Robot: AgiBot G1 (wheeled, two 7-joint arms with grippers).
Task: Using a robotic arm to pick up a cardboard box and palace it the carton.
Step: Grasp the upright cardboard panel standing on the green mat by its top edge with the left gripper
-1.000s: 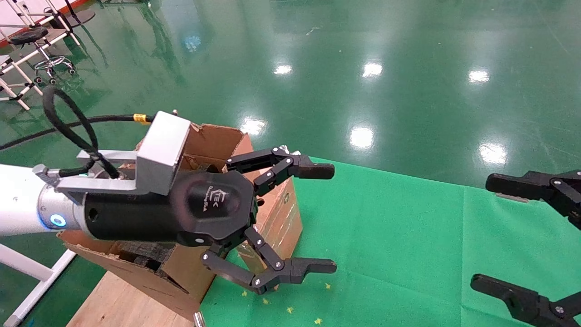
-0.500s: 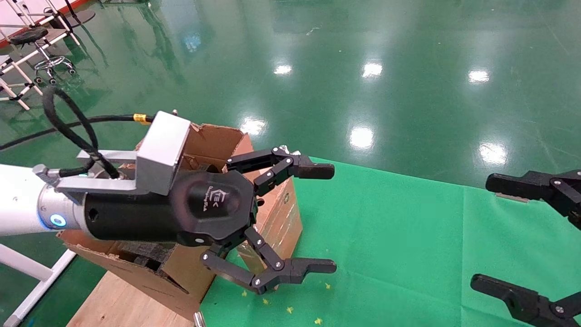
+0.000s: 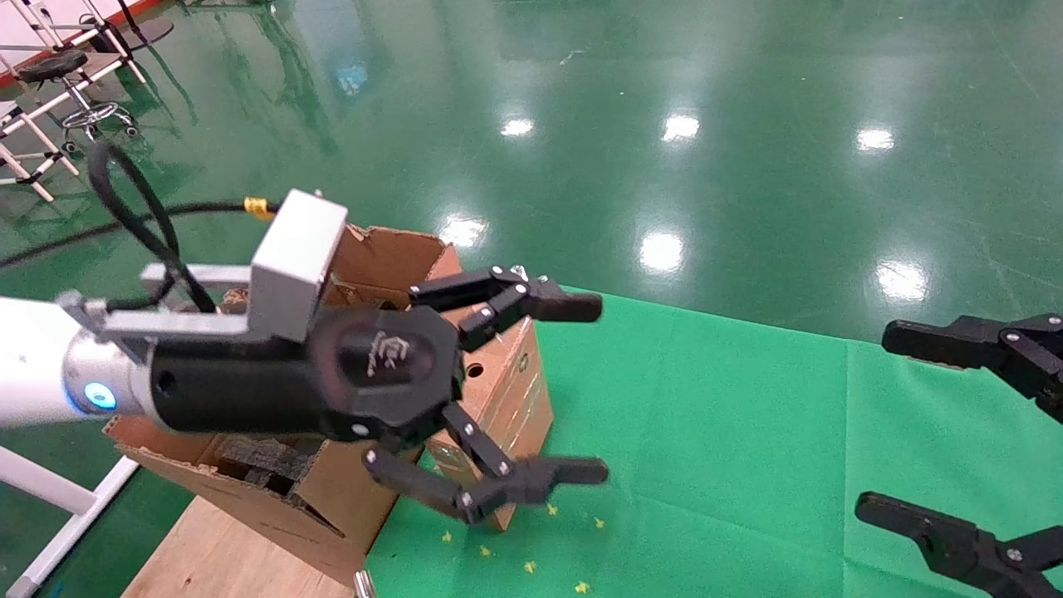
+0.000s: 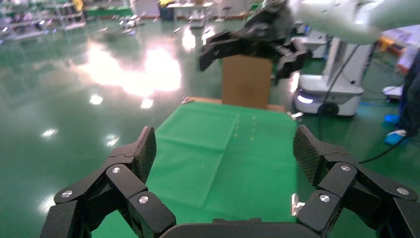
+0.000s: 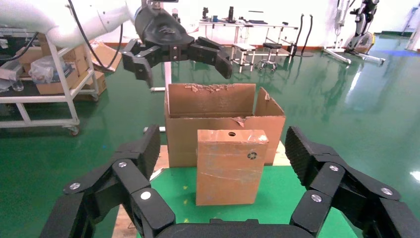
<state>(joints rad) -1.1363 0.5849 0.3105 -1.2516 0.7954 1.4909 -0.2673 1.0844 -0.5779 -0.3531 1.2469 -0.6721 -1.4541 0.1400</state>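
Standing on end on the green cloth of the table, the cardboard box rests just in front of the carton and is not yet inside it. The right wrist view shows the box upright, with its round hole at the top of the face and the small recycling mark below and to one side of it. Its rear face lies close against the front wall of the carton; whether the two touch cannot be determined.

The carton stands open, with ragged flaps raised and dark foam blocks visible inside at its near corner in the head view.

The robotic arm, the left one, carries the left gripper above the carton and above the box. Its fingers are spread wide and hold nothing. The upper finger reaches past the top edge of the box, and the lower finger hangs in front of the lower part of the box on the side away from the carton.

The right gripper stays well apart from the carton over the far end of the table, fingers also spread wide and empty.

Judgement of progress: no grasp is made. The pick-up, the lift over the carton wall and the release inside all remain to be done.
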